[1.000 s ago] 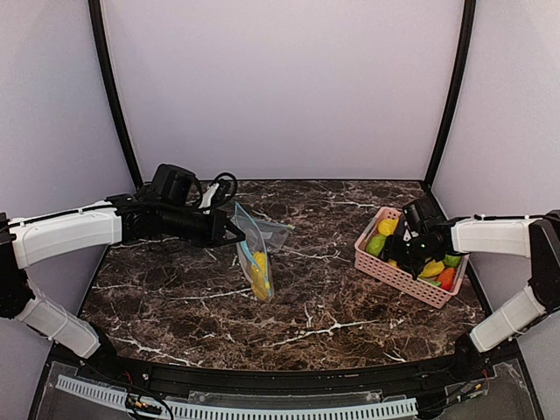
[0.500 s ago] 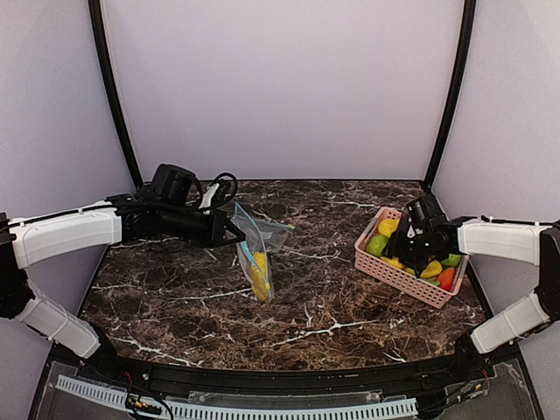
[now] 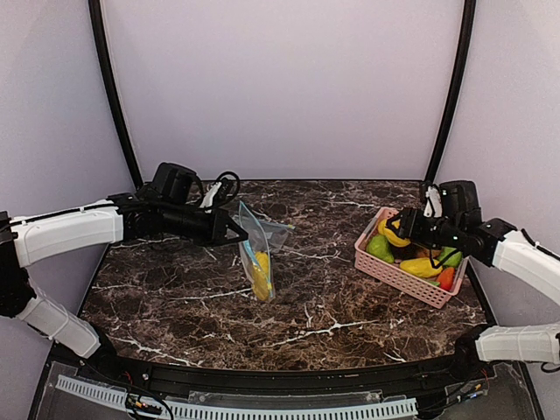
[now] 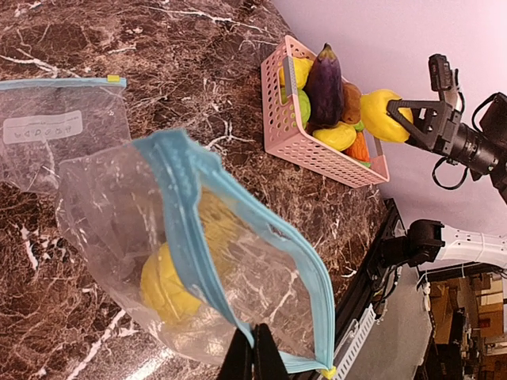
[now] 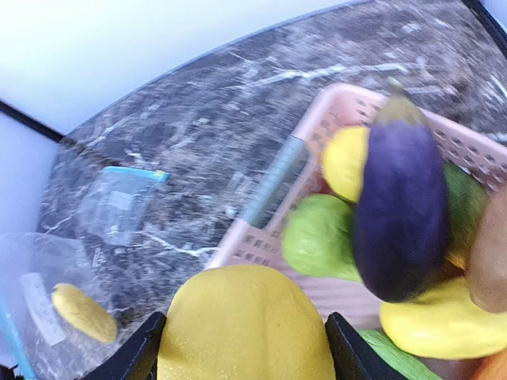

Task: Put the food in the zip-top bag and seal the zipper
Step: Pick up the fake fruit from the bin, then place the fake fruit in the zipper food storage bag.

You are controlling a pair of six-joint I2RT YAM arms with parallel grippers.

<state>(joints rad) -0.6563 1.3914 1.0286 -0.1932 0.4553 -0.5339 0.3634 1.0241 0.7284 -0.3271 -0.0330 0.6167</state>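
Marble table (image 3: 175, 297) lies bare between the zip-top bag (image 3: 256, 254) at centre-left and the pink basket (image 3: 398, 278), which sits close to the right wall. The left gripper (image 3: 234, 234) is pinched fully closed on the bag's blue zipper rim, holding the mouth open and upright. Yellow food (image 4: 166, 285) sits at the bottom of the bag. The right gripper (image 3: 394, 229), jaws part-spread, clasps a yellow fruit (image 5: 245, 317) over the basket's left part. A purple eggplant (image 5: 400, 206) tops the pile inside. A second flat bag (image 4: 47, 127) lies just behind.
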